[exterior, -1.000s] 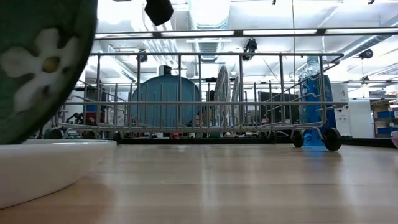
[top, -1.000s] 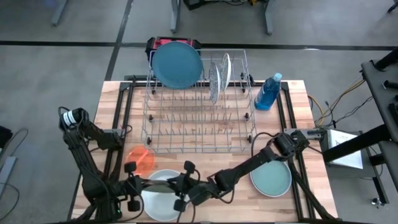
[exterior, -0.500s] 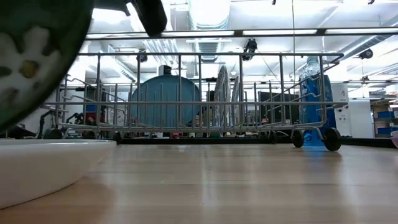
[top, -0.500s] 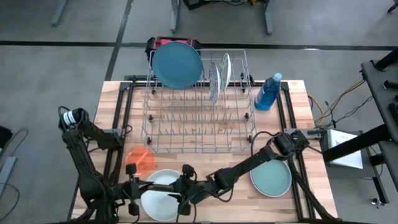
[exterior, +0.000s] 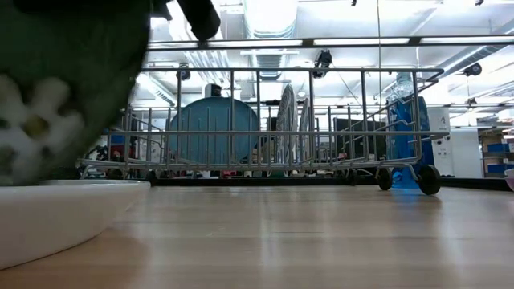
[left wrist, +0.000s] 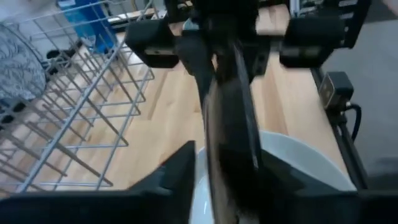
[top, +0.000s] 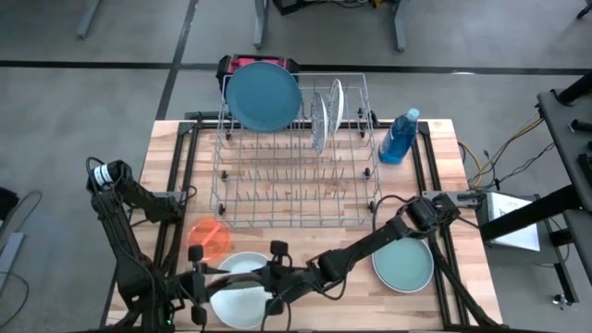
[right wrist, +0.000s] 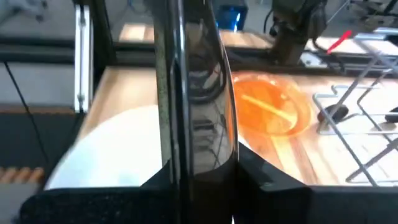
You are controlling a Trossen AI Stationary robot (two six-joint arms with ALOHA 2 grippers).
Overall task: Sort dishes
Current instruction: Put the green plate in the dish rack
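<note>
Silver wire dish rack (top: 296,153) at table's far middle, large round blue plate (top: 264,96) upright at its far left end. Blue spray-type bottle (top: 399,138) just right of rack. Small translucent orange plate (top: 210,238) near front left, round white plate (top: 233,301) in front of it, round teal-green plate (top: 403,264) front right.

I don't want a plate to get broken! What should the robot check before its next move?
1. Right gripper holds the patterned plate: ok, its fingers clamp the rim.
2. Left gripper also has a hold: cannot tell.
3. Patterned plate lifted clear of the white plate: cannot tell.
4. Empty slots in the wire rack: ok, the front rows are free.
5. Orange plate out of the way: ok, it lies apart on the table.
</note>
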